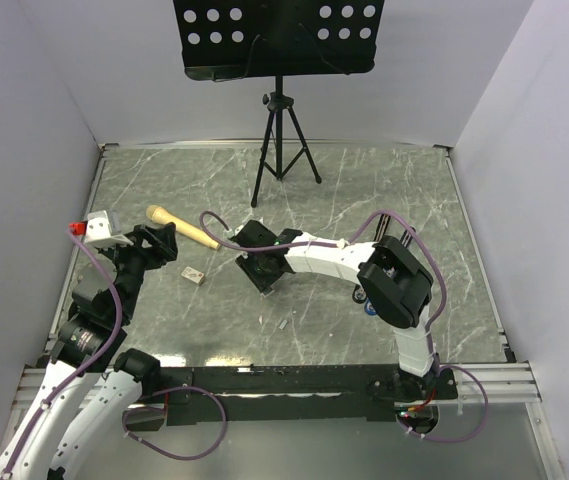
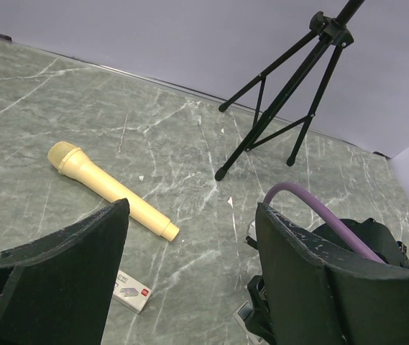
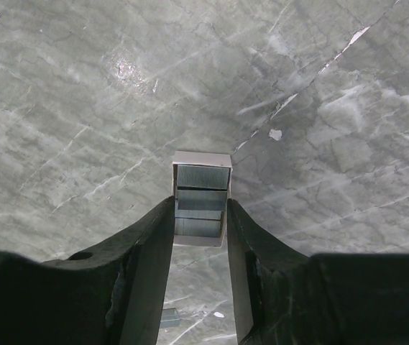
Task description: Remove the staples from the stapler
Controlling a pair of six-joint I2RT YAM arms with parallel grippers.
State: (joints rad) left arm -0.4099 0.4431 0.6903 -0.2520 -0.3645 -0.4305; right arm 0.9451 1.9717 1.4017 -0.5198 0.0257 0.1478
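The stapler [image 3: 203, 176] is a small open white tray, with grey staple strips showing in it. My right gripper [image 3: 200, 210] is part open at its two sides, just above the marble table. In the top view the right gripper [image 1: 261, 272] sits mid-table. The stapler's corner shows under that gripper in the left wrist view [image 2: 243, 312]. My left gripper [image 2: 190, 277] is open and empty, above the table to the left [image 1: 164, 240].
A small white staple box [image 1: 194, 275] lies between the grippers, also in the left wrist view [image 2: 131, 292]. A beige microphone [image 1: 179, 228] lies behind it. A black tripod [image 1: 282, 140] stands at the back. A small grey piece [image 1: 282, 322] lies on the table.
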